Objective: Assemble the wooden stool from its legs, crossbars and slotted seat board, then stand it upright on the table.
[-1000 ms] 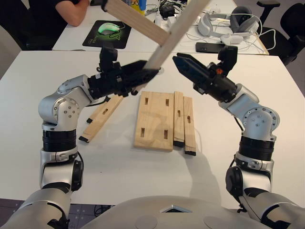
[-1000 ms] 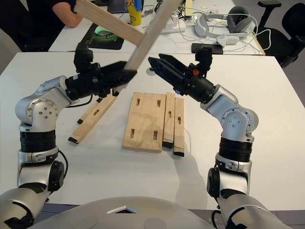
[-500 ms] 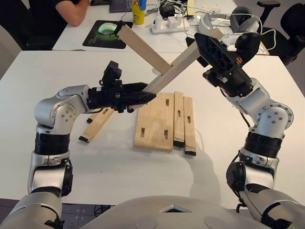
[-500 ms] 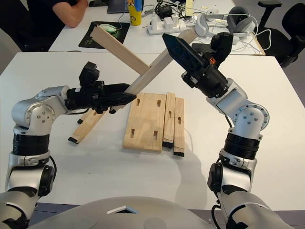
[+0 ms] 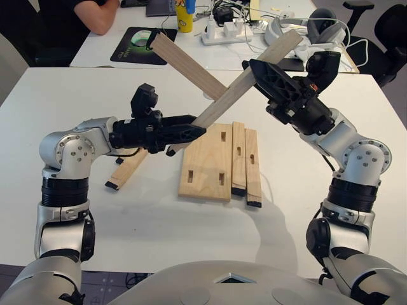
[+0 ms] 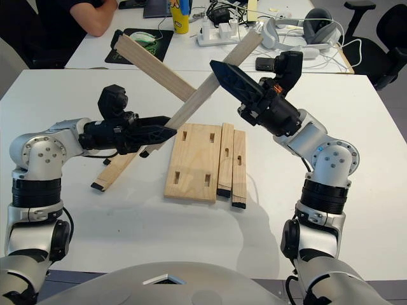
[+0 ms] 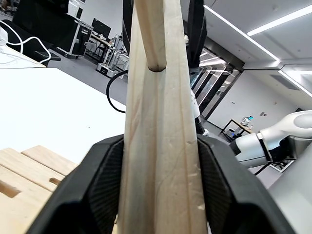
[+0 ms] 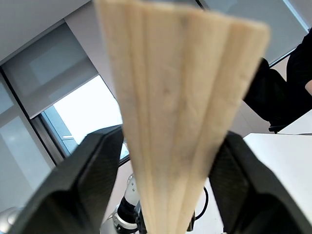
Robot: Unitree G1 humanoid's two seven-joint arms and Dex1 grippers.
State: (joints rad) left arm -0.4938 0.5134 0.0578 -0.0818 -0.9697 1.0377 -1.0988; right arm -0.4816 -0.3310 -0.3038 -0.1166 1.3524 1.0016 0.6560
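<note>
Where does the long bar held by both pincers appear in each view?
Left eye: bar slants up across centre.
Right eye: bar slants likewise.
Left wrist: bar fills the middle.
Right wrist: bar fills the middle.
Landmark: seat board beneath it, both eye views.

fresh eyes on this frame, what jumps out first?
The joined wooden bars, an angled pair held up over the table: left gripper shut on the long bar's lower end, right gripper shut on it higher up. Below, the slotted seat board lies flat with two loose legs beside it.
</note>
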